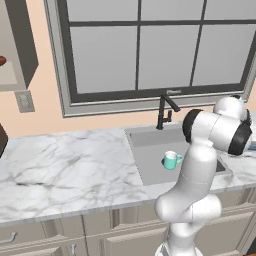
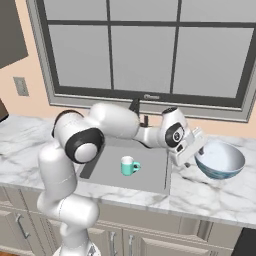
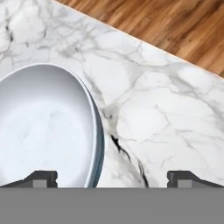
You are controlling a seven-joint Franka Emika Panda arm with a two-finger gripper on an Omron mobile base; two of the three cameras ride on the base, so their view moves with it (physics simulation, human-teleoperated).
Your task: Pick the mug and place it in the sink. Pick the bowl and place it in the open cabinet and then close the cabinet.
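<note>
The teal-green mug [image 1: 172,160] [image 2: 129,166] stands upright inside the grey sink [image 1: 148,161] [image 2: 150,175]. The white bowl [image 2: 220,159] [image 3: 43,127] with a blue outside rests on the marble counter just right of the sink. My gripper [image 2: 191,154] [image 3: 114,178] is open and hangs at the bowl's left rim. In the hand view one fingertip [image 3: 41,178] is over the bowl's inside and the other [image 3: 188,178] over bare counter, so the rim lies between them. The wall cabinet [image 1: 20,47] at the upper left stands open, its light shelf showing.
A black faucet [image 1: 162,112] stands behind the sink under a large window [image 2: 145,45]. An outlet [image 1: 24,101] is on the wall below the cabinet. Marble counter [image 1: 65,165] runs left of the sink. Past the counter's edge lies wooden floor [image 3: 175,26].
</note>
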